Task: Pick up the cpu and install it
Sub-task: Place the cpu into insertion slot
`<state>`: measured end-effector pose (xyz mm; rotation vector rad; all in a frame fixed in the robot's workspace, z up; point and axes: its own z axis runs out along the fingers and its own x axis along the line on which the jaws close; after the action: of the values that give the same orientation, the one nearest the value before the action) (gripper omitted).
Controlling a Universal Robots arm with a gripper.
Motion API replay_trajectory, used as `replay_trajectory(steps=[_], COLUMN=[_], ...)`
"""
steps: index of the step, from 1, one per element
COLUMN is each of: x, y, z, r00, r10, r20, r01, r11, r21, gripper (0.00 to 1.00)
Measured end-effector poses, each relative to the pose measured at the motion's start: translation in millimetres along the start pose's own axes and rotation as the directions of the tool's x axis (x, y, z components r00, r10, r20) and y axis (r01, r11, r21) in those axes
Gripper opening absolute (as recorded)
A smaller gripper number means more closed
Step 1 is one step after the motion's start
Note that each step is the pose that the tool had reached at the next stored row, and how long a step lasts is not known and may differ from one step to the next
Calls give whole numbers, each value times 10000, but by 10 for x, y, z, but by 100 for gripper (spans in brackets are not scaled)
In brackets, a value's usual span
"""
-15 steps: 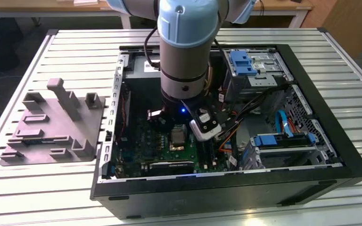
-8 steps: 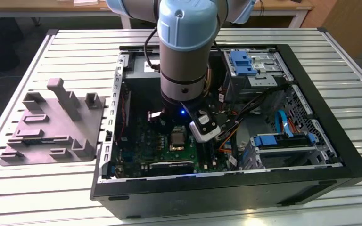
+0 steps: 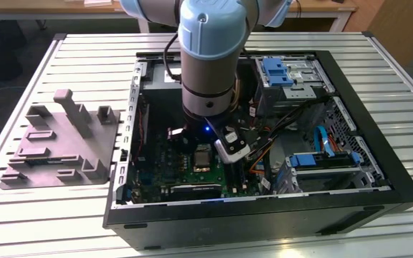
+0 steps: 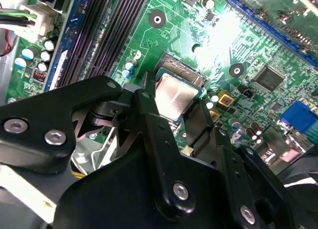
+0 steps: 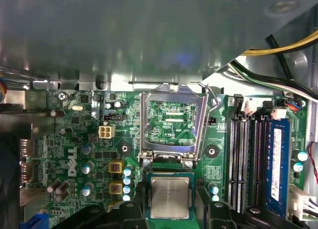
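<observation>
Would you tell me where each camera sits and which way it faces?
Exterior view: high off the arm, looking down into the open computer case; the arm reaches in.
First wrist view: on the arm, facing the motherboard squarely; the gripper holds the cpu.
Second wrist view: on the arm, slanting past the black fingers onto the cpu.
Shared: both wrist views show the gripped cpu by its socket.

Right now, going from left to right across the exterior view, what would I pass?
Grey fixture → robot arm → upper blue drive bracket → lower blue drive bracket → case's right wall.
</observation>
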<state>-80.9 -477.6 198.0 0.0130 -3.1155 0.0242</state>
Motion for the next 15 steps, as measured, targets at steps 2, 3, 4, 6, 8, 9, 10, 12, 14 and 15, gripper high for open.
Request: replay_trajectory(steps=[2, 3, 4, 6, 8, 9, 10, 12, 14, 15], x=[0, -1, 0, 4, 18, 25, 27, 27, 27, 27], y=[0, 0, 0, -2, -2, -1, -1, -1, -2, -3], z=[24, 36, 45, 56, 65, 68, 70, 74, 77, 78], r00=[10000, 10000, 10000, 10000, 10000, 10000, 10000, 10000, 10000, 10000], r10=[-1, -1, -1, -1, -10, -21, -32, -52, -52, -52], r20=[-3, -4, -6, -10, -10, -10, -9, -9, -8, -8], r01=[1, 1, 1, 1, 10, 21, 32, 52, 52, 52], r11=[10000, 10000, 10000, 10000, 10000, 10000, 10000, 10000, 10000, 10000], r21=[2, 1, 1, 3, 2, 2, 3, 4, 2, 2], gripper=[47, 47, 47, 47, 47, 47, 47, 47, 47, 47])
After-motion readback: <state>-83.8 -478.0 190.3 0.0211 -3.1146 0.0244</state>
